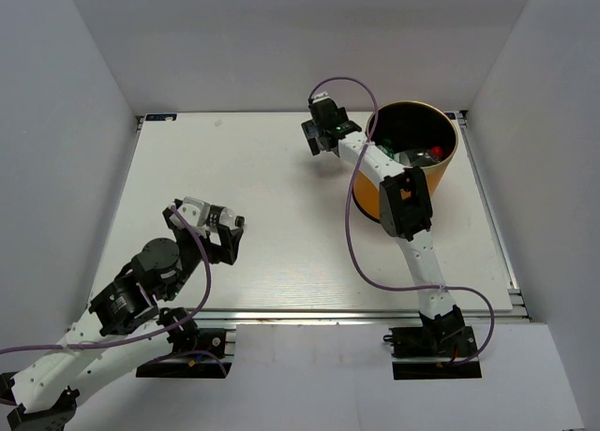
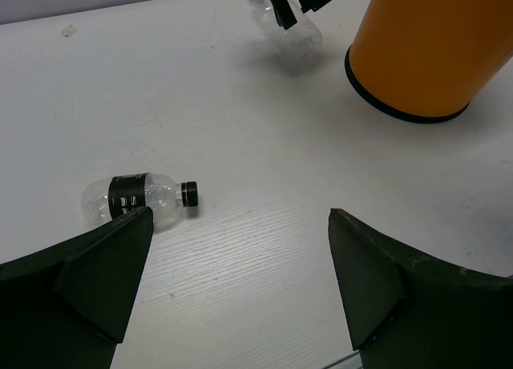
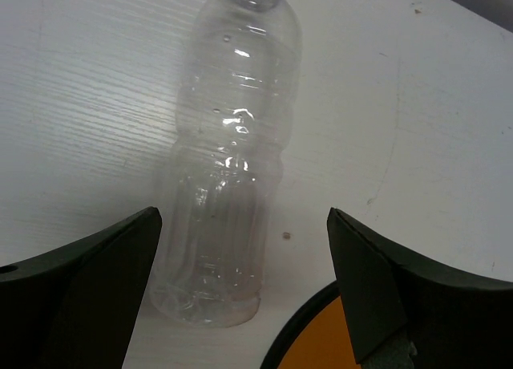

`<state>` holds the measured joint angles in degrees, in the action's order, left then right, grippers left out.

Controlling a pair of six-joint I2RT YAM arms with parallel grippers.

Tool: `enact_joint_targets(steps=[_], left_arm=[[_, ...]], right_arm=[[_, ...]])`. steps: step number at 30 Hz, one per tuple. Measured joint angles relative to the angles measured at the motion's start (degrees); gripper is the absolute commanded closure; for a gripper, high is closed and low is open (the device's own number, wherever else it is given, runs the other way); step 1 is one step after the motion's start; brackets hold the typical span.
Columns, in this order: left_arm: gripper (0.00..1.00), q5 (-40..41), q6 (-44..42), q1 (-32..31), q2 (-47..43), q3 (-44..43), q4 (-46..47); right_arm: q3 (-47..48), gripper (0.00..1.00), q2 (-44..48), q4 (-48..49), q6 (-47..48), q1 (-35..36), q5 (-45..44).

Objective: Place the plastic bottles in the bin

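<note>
on the far right side of the white counter (image 2: pixel 240 120), the orange bin (image 2: pixel 425 48) stands upright on its black base. the overhead view into its dark inside shows a red cap (image 1: pixel 436 153) among things too small to make out. just beside the bin, on its left in the overhead view, a plain clear bottle (image 3: pixel 232 144) lies on its side on the counter, its base near the foot of the bin and its neck pointing away from it. the right end effector (image 3: pixel 243 215) hangs over this bottle with its two dark fingers (image 3: pixel 88 281) spread wide, one to each side of the bottle's lower half. it is open and grips nothing, and whether either finger touches the bottle cannot be told. well apart from there, toward the front left of the counter, a second bottle (image 2: pixel 144 199) lies on its side. it is clear, with a black label and a black cap, and the cap points to the right in the left wrist view. the left end effector (image 2: pixel 240 215) is high over the counter with its fingers also wide apart and nothing between them. in its wrist view the second bottle appears just beyond the tip of one finger, off to the side rather than in the gap.
</note>
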<state>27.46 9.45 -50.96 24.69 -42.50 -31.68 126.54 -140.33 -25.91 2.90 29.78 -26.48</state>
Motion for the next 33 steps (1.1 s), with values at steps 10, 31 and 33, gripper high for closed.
enact_joint_targets(steps=[10, 31, 33], left_arm=[[0.00, -0.5, 0.0, 0.0, -0.4, 0.7, 0.0], [0.00, -0.3, 0.0, 0.0, 0.5, 1.4, 0.5], [0.00, 0.2, 0.7, 0.2, 2.8, 1.5, 0.4]], right_arm=[[0.0, 0.12, -1.2, 0.7, -2.2, -0.1, 3.1], [-5.6, 0.96, -1.2, 2.1, -3.9, -2.2, 15.0], [-8.9, 1.00, 1.7, 1.6, -3.1, -2.0, 19.8]])
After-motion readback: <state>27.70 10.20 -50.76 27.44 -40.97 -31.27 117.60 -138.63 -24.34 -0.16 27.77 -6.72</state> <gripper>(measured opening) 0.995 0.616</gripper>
